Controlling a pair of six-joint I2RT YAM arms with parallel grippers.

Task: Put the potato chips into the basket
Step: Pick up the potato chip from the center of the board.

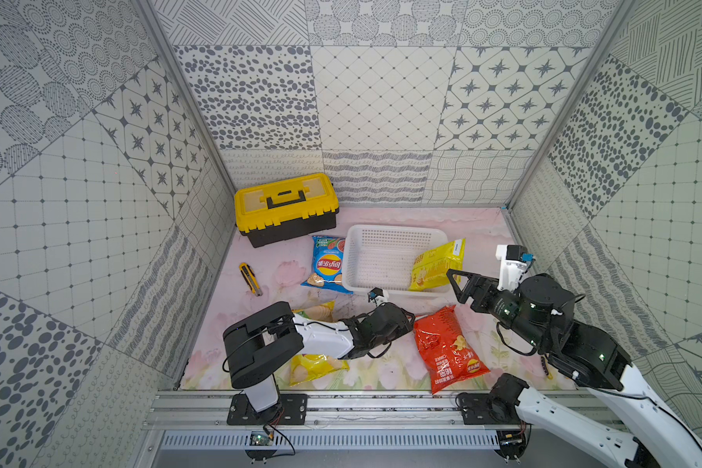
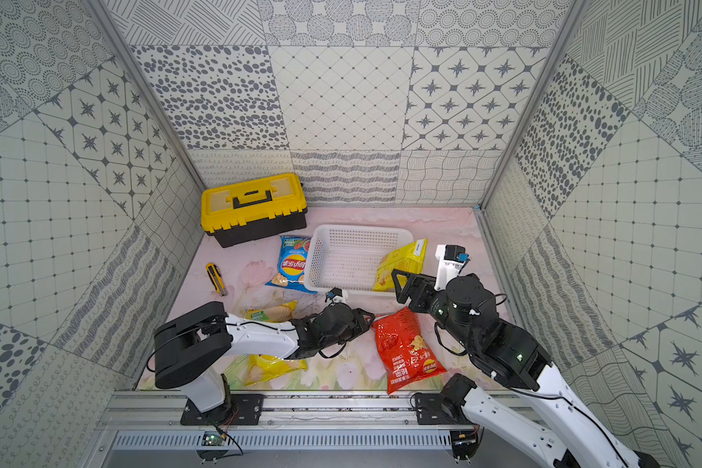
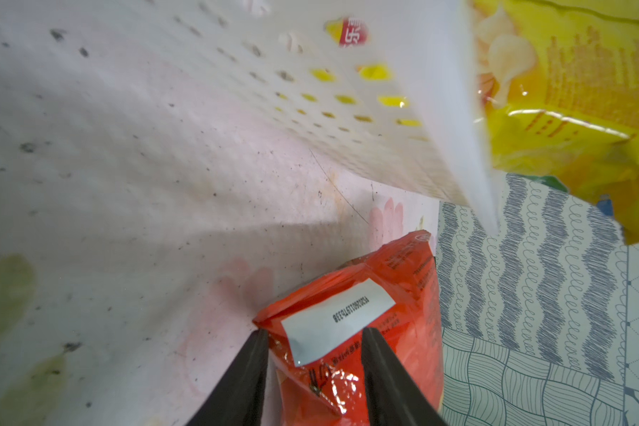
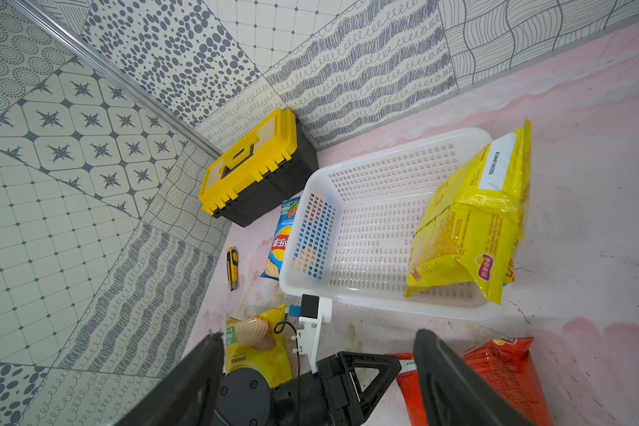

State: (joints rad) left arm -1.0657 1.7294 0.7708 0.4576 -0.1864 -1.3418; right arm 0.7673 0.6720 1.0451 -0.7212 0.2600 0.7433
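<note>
The end of the red bag is straddled by the left gripper, grip unconfirmed; a firm seam pinch is advised; the right gripper is held wide, empty.

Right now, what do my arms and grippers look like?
White shells, black joints and loose black cables on the left arm and right arm. The left gripper and right gripper have black tapered fingers with triangular cut-outs; a white camera bracket tops each wrist.
</note>
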